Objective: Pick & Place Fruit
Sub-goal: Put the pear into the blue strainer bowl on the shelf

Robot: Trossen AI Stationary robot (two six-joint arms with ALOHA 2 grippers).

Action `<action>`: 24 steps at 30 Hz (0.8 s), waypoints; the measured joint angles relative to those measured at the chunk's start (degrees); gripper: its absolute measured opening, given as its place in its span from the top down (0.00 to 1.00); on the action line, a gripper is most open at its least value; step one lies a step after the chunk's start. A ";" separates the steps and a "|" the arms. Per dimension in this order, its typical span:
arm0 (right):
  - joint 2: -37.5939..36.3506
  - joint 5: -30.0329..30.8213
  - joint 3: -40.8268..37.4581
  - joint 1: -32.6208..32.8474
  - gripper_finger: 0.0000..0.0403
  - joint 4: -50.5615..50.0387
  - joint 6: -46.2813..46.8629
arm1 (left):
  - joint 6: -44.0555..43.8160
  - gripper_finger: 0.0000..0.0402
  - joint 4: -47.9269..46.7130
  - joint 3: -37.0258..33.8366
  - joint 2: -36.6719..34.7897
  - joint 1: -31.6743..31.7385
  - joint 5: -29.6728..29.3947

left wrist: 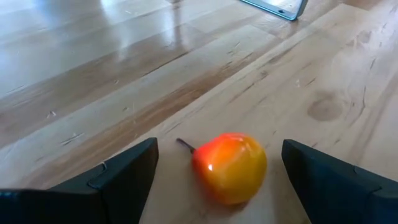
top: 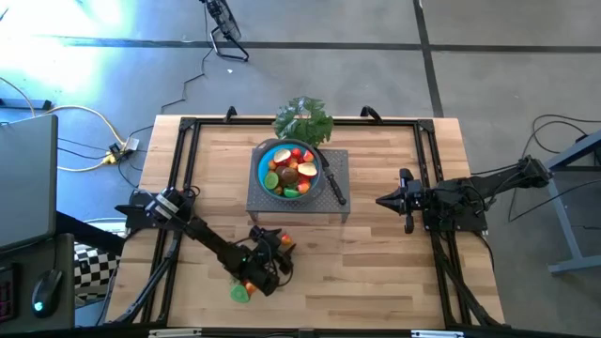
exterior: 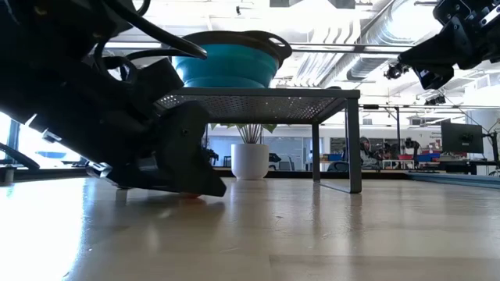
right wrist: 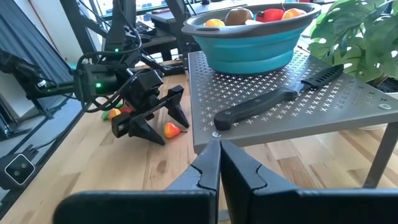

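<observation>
left wrist view, glossy red-yellow toy fruit (left wrist: 230, 167) with stem, between spread left gripper (left wrist: 217, 177) fingers, untouched

Bright daylight floods in from the high view's upper left, washing the floor there white. Glare streaks the pale wooden plank surface (left wrist: 93, 56) in the left wrist view, and the low view's windows blow out.

An open-plan office doubling as a robotics lab: exposed ceiling ducts (exterior: 391, 47), desk monitors (exterior: 461, 139) (a potted plant (exterior: 251, 152) too).
</observation>
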 joint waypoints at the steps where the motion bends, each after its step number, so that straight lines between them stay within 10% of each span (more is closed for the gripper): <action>1: 0.00 0.00 0.00 0.01 0.99 -0.09 0.00 | 0.01 0.16 -0.01 0.03 0.00 0.11 0.14; 24: 0.00 0.02 0.00 0.00 0.99 -0.61 -0.07 | 0.02 0.52 -0.37 -0.02 -0.09 0.39 1.85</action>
